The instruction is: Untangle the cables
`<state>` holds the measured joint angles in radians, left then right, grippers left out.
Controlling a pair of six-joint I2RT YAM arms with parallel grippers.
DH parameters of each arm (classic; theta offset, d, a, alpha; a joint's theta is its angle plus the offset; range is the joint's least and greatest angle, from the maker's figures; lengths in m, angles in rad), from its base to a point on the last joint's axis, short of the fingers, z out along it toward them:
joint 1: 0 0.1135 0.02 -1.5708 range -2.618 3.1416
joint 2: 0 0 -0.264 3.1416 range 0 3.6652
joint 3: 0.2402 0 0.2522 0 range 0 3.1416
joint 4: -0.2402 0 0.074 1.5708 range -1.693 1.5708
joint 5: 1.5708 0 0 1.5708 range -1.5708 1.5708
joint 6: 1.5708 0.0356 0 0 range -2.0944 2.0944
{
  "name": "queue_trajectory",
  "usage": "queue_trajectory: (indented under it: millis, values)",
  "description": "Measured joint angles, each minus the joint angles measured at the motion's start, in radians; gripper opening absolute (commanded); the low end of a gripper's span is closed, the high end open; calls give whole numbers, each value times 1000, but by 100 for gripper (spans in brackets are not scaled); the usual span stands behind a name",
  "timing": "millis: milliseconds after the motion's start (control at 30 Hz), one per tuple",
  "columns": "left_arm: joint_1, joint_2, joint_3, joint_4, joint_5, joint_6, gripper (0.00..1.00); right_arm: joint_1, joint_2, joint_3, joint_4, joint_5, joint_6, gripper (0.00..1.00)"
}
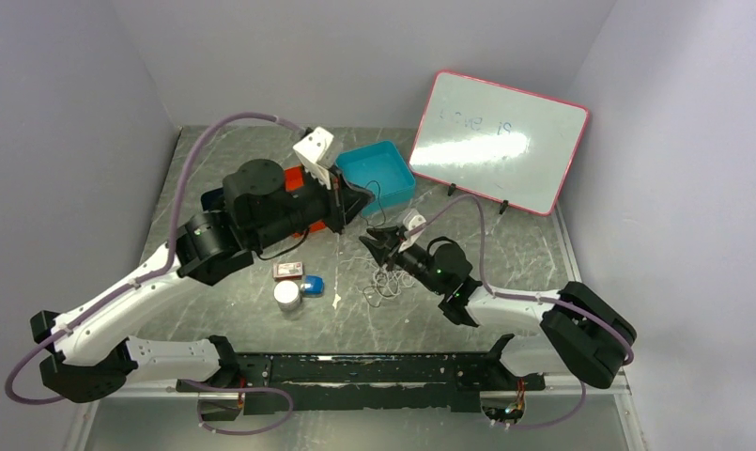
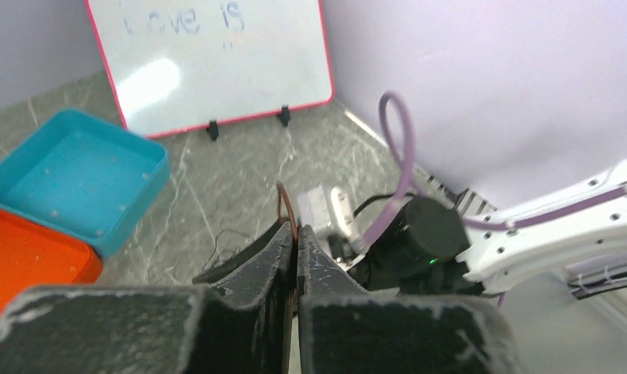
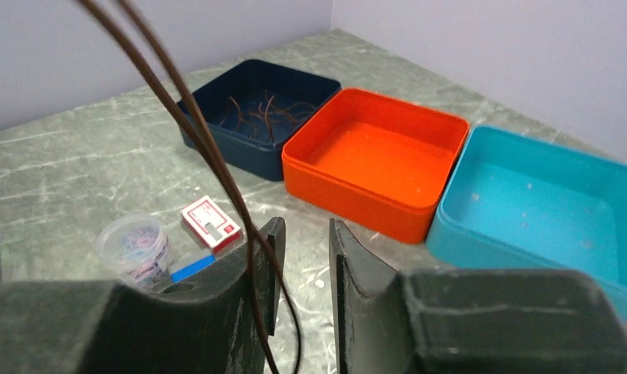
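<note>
My left gripper (image 2: 297, 238) is shut on a thin brown cable (image 2: 288, 209), whose small loop sticks up above the fingertips. In the top view this gripper (image 1: 342, 209) is held above the table in front of the teal box. The same brown cable (image 3: 209, 148) hangs as two strands in the right wrist view, crossing the left finger (image 3: 265, 257). My right gripper (image 3: 304, 234) is open around nothing; it sits lower than the left gripper. A tangle of thin white cables (image 1: 388, 282) lies on the table below it. A thin black cable (image 1: 282, 252) loops from the left arm.
Three boxes stand in a row: navy (image 3: 216, 86) with brown cable pieces inside, orange (image 3: 372, 167), teal (image 3: 544, 210). A whiteboard (image 1: 501, 155) leans at the back right. A paper-clip tub (image 1: 286, 294), a small red-white box (image 1: 287, 271) and a blue item (image 1: 312, 286) lie centre-left.
</note>
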<state>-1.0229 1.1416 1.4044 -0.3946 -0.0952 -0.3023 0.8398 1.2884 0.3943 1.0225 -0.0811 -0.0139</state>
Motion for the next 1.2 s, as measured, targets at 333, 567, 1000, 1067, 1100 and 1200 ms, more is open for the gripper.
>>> queue_trajectory:
  millis: [333, 567, 1000, 1067, 1100, 1200]
  values:
    - [0, 29, 180, -8, -37, 27, 7, 0, 1, -106, 31, 35, 82, 22]
    - [0, 52, 243, -13, -43, 46, 7, 0, 2, -167, 63, 75, 134, 19]
    - [0, 97, 473, -13, -52, 90, 7, 0, 75, -269, 123, 172, 225, 18]
    - [0, 106, 518, -13, -62, 103, 7, 0, 80, -277, 134, 183, 237, 18]
    - [0, 113, 542, -13, -66, 110, 7, 0, 82, -280, 139, 187, 242, 18]
    - [0, 128, 591, -14, -82, 131, 7, 0, 89, -284, 149, 197, 256, 18]
